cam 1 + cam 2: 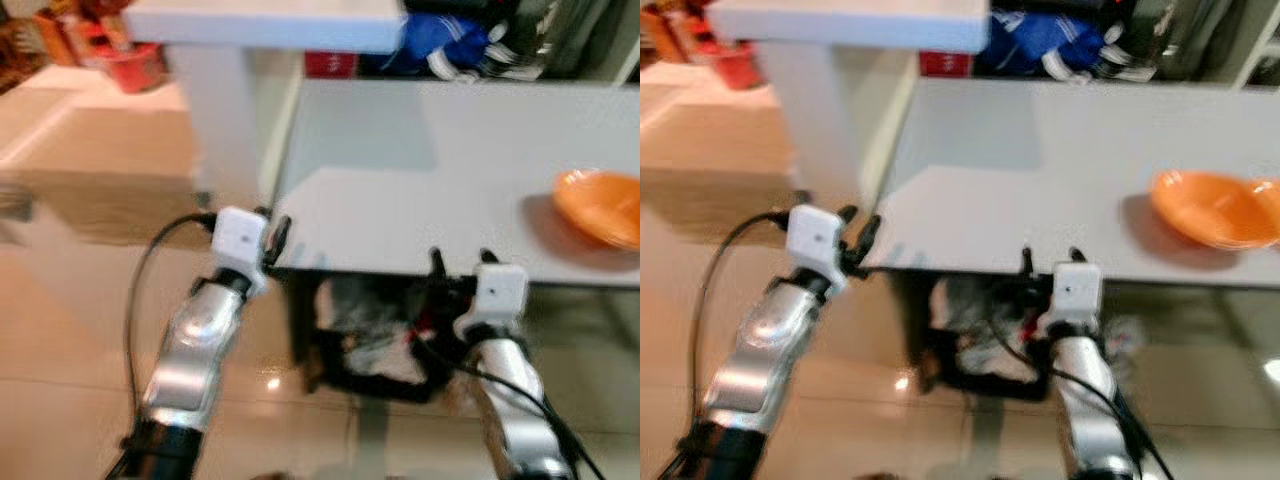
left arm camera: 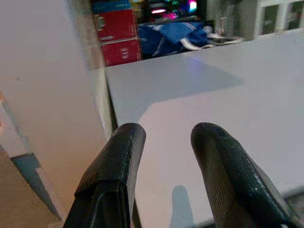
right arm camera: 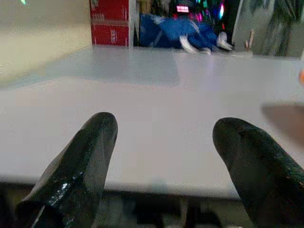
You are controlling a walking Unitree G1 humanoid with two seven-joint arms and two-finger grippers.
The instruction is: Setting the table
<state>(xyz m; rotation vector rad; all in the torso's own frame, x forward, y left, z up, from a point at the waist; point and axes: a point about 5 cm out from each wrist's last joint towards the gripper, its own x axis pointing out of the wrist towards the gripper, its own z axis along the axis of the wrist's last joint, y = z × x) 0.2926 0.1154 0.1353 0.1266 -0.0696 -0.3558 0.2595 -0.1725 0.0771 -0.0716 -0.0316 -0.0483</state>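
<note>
A white table (image 1: 420, 190) stands in front of me, with an orange bowl (image 1: 600, 207) near its right end. My left gripper (image 1: 276, 240) is at the table's near left corner, fingers open and empty; its fingertips (image 2: 124, 142) hover over the tabletop (image 2: 199, 99). My right gripper (image 1: 460, 262) is at the near edge, about the middle, open and holding nothing. Its fingertips (image 3: 97, 137) point across the tabletop (image 3: 156, 109) from just off the edge. The bowl lies to the right of the right gripper, apart from it.
A white pillar (image 1: 215, 110) under a white shelf (image 1: 270, 22) stands just left of the table. Blue cloth and shoes (image 1: 450, 45) lie behind the table. A dark basket (image 1: 370, 345) with clutter sits under the table. Glossy beige floor (image 1: 70, 330) stretches to the left.
</note>
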